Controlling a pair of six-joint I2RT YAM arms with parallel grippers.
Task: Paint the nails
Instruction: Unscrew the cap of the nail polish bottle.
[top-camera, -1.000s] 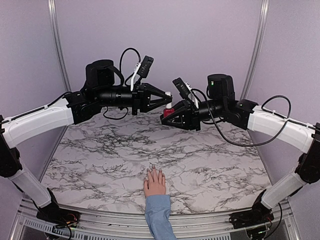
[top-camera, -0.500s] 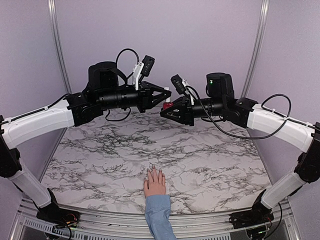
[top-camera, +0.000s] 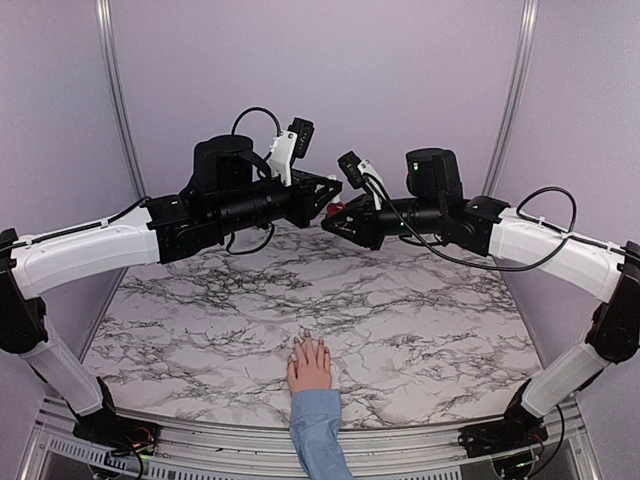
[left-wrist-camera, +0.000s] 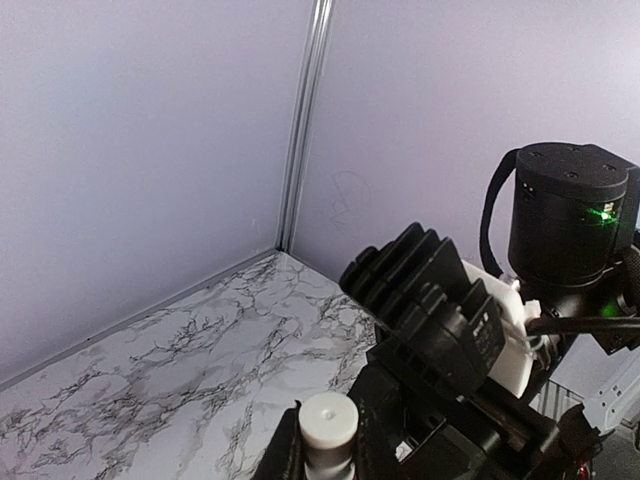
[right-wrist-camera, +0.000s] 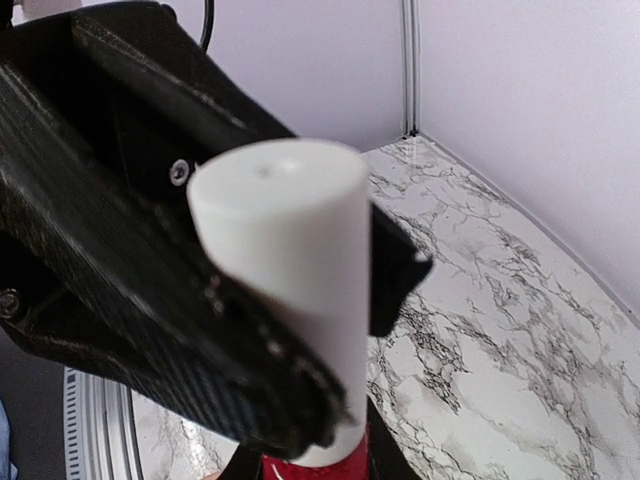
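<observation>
High over the back of the table, a small dark red polish bottle (top-camera: 339, 210) with a white cap (left-wrist-camera: 328, 424) hangs between both arms. My left gripper (top-camera: 328, 200) is shut on the white cap (right-wrist-camera: 290, 270), with its black fingers (right-wrist-camera: 120, 250) wrapping it. My right gripper (top-camera: 336, 218) is shut on the red bottle body (right-wrist-camera: 318, 468) just below. A pale pink hand (top-camera: 310, 366) in a light blue sleeve (top-camera: 318, 432) lies flat at the table's near edge. Its nails (top-camera: 305, 343) are too small to judge their colour.
The marble table (top-camera: 420, 300) is walled by lilac panels at the back and sides. Both arms span its rear half in the air, and the right arm's black wrist motor (left-wrist-camera: 570, 215) sits close to the left gripper.
Both grippers have shifted slightly with the bottle between them, and the left wrist has rolled. The hand on the table has not moved.
</observation>
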